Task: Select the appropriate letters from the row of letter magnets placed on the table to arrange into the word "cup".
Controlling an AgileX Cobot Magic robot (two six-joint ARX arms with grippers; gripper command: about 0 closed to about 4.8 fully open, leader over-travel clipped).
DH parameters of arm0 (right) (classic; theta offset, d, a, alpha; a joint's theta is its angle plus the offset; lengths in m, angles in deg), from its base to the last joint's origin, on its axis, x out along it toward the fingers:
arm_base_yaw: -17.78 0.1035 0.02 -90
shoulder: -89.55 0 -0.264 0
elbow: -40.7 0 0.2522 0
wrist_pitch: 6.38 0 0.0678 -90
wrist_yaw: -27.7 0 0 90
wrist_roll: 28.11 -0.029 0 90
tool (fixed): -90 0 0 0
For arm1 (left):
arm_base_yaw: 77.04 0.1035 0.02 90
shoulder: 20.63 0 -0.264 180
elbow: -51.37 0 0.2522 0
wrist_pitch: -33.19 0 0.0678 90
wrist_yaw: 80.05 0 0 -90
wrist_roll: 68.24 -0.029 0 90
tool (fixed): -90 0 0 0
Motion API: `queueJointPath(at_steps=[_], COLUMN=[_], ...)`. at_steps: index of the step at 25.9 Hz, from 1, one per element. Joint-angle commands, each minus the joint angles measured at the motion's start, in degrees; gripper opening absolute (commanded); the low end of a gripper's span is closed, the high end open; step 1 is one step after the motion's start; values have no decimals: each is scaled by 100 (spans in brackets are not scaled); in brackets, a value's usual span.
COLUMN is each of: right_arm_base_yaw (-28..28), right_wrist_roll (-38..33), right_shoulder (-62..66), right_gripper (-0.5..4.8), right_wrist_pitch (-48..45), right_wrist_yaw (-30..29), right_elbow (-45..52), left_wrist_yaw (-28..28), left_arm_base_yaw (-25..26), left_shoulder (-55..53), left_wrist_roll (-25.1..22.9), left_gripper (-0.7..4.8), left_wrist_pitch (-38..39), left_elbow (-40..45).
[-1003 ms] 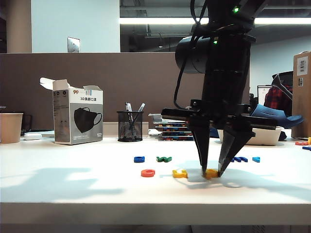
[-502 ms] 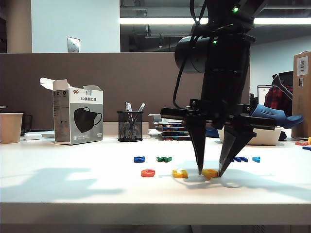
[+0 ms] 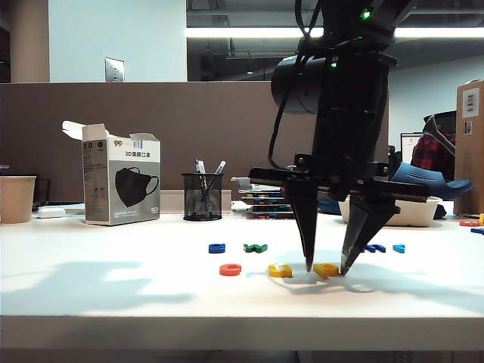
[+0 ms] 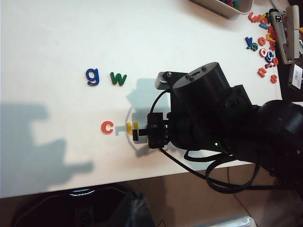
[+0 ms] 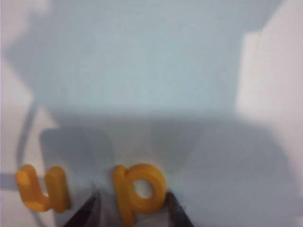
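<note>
On the white table (image 3: 113, 287) a red-orange "c" (image 3: 230, 269), a yellow "u" (image 3: 280, 270) and a yellow "p" (image 3: 327, 270) lie side by side near the front edge. My right gripper (image 3: 325, 269) points straight down over the "p", open, one fingertip on each side of it. In the right wrist view the "p" (image 5: 138, 191) lies flat between the dark fingertips (image 5: 176, 210), beside the "u" (image 5: 42, 187). The left wrist view looks down on the "c" (image 4: 107, 127) and "u" (image 4: 132, 126); there the right arm hides the "p". My left gripper is only a dark blur (image 4: 137, 205).
Behind the word lie a blue letter (image 3: 217, 247), a green one (image 3: 255, 247), a dark blue one (image 3: 373, 248) and a cyan one (image 3: 398, 248). At the back stand a mask box (image 3: 121, 181), a pen cup (image 3: 202, 197), a paper cup (image 3: 17, 198) and a white tray (image 3: 393, 213).
My right gripper's fingers have spread apart and let go of the yellow "p", which stays flat on the table. Neither arm has moved.
</note>
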Motion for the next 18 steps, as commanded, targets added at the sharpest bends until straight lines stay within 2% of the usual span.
queueJointPath(at_steps=[1, 5, 7, 10, 18], right_arm_base_yaw=[4, 2, 0, -2, -4], right_wrist_roll=[9, 15, 15, 17, 20], right_shoulder=[31, 15, 0, -20, -33], right_gripper=[181, 182, 205, 212, 213], right_wrist_pitch=[175, 190, 190, 197, 160], right_wrist_yaw=[7, 7, 7, 4, -105], right_elbow=[-4, -7, -7, -7, -7], left_wrist_yaw=[0, 0, 0, -2, -2], left_arm_base_yaw=[-4, -4, -4, -4, -4], left_shoulder=[15, 15, 15, 15, 15], left_wrist_roll=[11, 11, 11, 11, 11], left_gripper=[-5, -5, -5, -5, -5], left_wrist_pitch=[-55, -52, -52, -52, -55], left_elbow=[-20, -20, -20, -20, -20])
